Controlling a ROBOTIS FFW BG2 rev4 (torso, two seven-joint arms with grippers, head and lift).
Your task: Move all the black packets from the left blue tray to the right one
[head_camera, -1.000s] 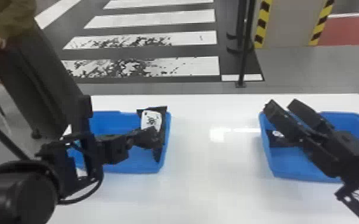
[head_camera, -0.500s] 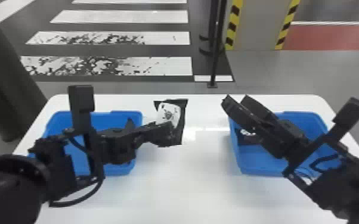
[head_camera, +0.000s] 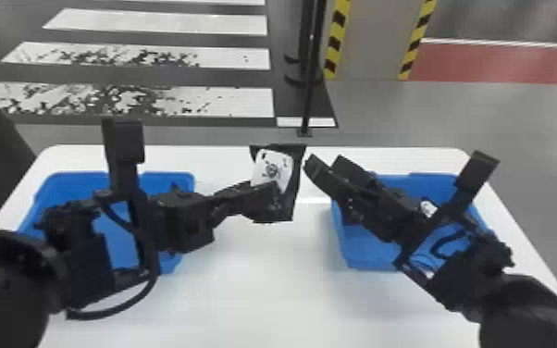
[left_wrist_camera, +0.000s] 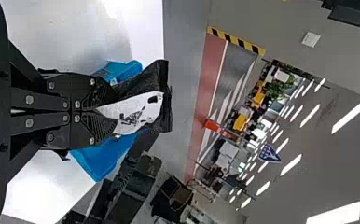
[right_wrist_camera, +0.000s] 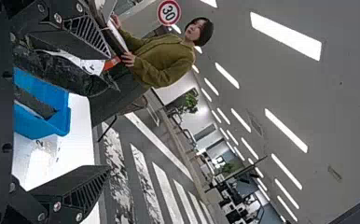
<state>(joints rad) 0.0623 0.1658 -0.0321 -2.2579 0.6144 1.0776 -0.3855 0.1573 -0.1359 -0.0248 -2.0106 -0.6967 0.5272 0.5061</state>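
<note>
Black packet (head_camera: 273, 167) hangs in the air over the white surface (head_camera: 254, 296), between the left blue tray (head_camera: 169, 177) and the right blue tray (head_camera: 365, 263). The left tool (left_wrist_camera: 104, 113) pinches it. The right tool (head_camera: 324, 164) is wide, holds nothing, and has its tips very near the packet. If it comes in crooked, it could bump the packet loose. If the left tool lets go too soon, the packet could fall and miss the right tray.
</note>
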